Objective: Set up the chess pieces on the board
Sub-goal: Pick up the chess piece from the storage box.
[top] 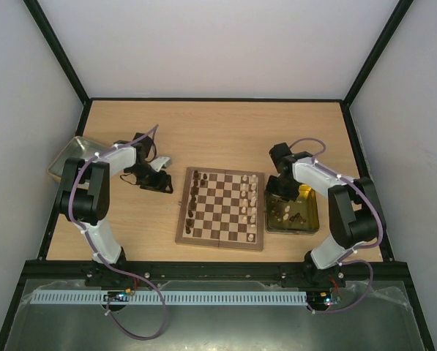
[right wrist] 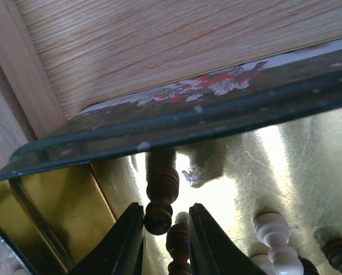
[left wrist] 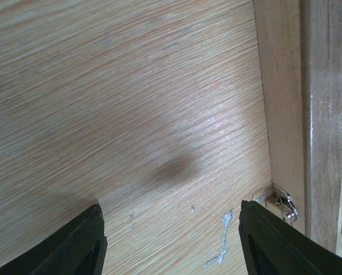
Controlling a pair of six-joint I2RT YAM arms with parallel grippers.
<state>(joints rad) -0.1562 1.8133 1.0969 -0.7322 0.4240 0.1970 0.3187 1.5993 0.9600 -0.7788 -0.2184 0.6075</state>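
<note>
The board (top: 219, 210) lies mid-table, with dark chess pieces (top: 195, 197) along its left side and cream pieces (top: 252, 199) along its right. My right gripper (top: 280, 188) reaches down into the yellowish tray (top: 311, 219). In the right wrist view its jaws (right wrist: 166, 209) are narrowly apart. A dark piece (right wrist: 161, 192) lies between them against the left finger (right wrist: 128, 240), with a second dark piece (right wrist: 179, 247) below it. My left gripper (top: 157, 178) is open and empty over bare table (left wrist: 159, 114), left of the board's edge (left wrist: 317, 114).
Cream pieces (right wrist: 272, 230) and more dark ones lie loose in the yellowish tray, whose dark rim (right wrist: 176, 129) is close ahead of the right fingers. A grey metal tray (top: 66, 159) sits at the far left. A metal clasp (left wrist: 285, 204) shows on the board's side.
</note>
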